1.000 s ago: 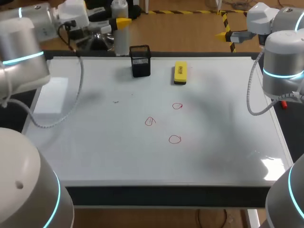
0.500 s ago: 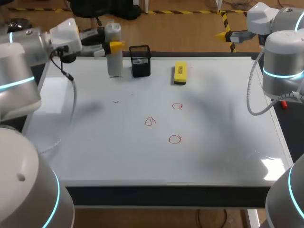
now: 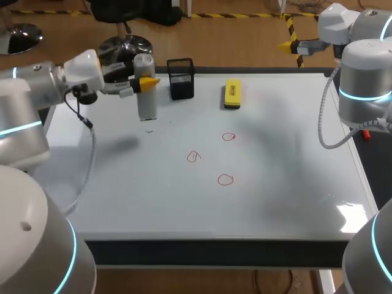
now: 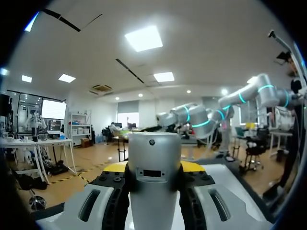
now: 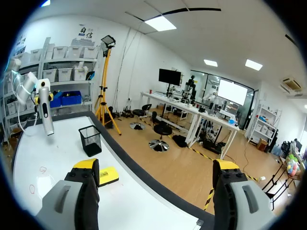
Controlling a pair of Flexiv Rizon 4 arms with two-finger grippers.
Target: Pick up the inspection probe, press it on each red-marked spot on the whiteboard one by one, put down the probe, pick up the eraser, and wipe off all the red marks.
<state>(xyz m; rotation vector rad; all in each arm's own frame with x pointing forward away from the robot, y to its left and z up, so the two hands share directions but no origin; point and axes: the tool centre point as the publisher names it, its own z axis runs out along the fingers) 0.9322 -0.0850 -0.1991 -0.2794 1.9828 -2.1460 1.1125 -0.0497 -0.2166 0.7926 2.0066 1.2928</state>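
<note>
Left gripper [image 3: 146,81] is clamped on the inspection probe [image 3: 147,105], held upright just left of the black mesh holder [image 3: 180,79], tip down for pressing. Red marks [image 3: 225,179] lie robot-side of the holder. Right gripper [image 5: 156,172], fingers apart and empty, is parked far right of the holder, clear of the eraser [image 3: 232,93]

We hold the inspection probe [image 4: 154,191] in our left gripper [image 4: 153,168]. Its grey barrel stands at twelve o'clock, straight ahead of us, with one yellow-tipped finger [image 4: 114,167] pressed at its nine o'clock and the other at its three.
</note>
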